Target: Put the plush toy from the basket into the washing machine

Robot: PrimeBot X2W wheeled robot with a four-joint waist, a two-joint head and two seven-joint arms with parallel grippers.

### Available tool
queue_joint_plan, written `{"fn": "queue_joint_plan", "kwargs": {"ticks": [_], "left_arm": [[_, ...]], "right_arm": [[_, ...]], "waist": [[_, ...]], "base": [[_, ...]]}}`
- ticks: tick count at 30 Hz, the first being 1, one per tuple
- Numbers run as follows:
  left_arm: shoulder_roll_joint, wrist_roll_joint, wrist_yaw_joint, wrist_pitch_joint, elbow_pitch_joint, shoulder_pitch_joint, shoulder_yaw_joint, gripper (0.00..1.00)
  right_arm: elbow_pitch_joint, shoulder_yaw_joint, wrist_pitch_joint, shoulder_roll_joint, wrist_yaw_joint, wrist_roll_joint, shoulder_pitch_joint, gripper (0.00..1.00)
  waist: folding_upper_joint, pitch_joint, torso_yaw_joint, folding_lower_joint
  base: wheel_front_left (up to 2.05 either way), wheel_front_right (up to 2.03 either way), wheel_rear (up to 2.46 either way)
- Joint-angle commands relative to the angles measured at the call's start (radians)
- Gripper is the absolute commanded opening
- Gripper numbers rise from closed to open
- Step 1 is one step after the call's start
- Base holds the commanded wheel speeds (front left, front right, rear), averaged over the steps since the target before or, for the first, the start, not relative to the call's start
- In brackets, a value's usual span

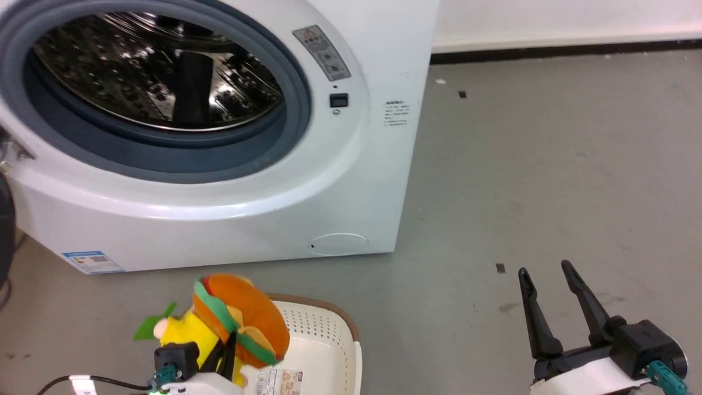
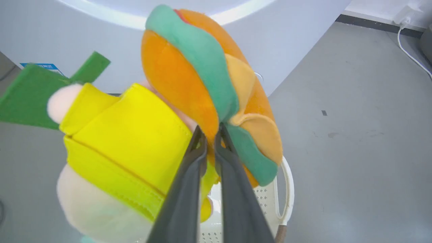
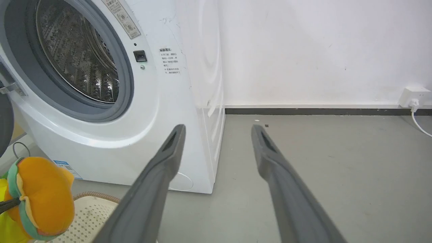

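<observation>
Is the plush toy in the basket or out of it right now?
Out. The plush toy hangs pinched in the left gripper above the basket, whose perforated wall shows beneath it.

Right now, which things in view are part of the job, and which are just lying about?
In the job: soft orange-bun burger plush toy, pinched in the left end effector; cream perforated plastic basket; large white front-loading washing machine, drum exposed.
Just lying about: white wall socket with its cable; small dark floor marks; right end effector, open and empty.
</observation>
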Motion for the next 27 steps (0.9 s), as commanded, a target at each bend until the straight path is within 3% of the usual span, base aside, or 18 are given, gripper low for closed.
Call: {"fn": "queue_joint_plan", "kwargs": {"ticks": [1, 10, 16, 27], "left_arm": [[0.001, 0.017, 0.006, -0.006, -0.066, 0.015, 0.016, 0.00], [0.014, 0.075, 0.014, -0.006, -0.391, 0.030, 0.083, 0.00], [0.051, 0.091, 0.006, 0.000, -0.500, -0.012, 0.093, 0.00], [0.182, 0.072, 0.008, 0.198, -0.628, -0.283, 0.160, 0.00]], "right_arm": [[0.001, 0.001, -0.004, 0.000, 0.001, -0.011, 0.016, 1.00], [-0.013, 0.002, -0.004, 0.000, 0.001, 0.002, 0.020, 1.00], [-0.019, 0.011, -0.004, 0.000, 0.001, 0.002, 0.003, 1.00], [-0.071, 0.044, -0.004, 0.000, 0.001, 0.008, -0.088, 1.00]], "waist": [[-0.0001, -0.025, 0.021, 0.0002], [-0.0001, -0.009, 0.019, 0.0002], [-0.0001, 0.036, -0.006, 0.0002], [-0.0001, 0.229, -0.094, 0.0002]], "base": [[0.00, 0.00, 0.00], [0.00, 0.00, 0.00], [0.00, 0.00, 0.00], [0.00, 0.00, 0.00]]}}
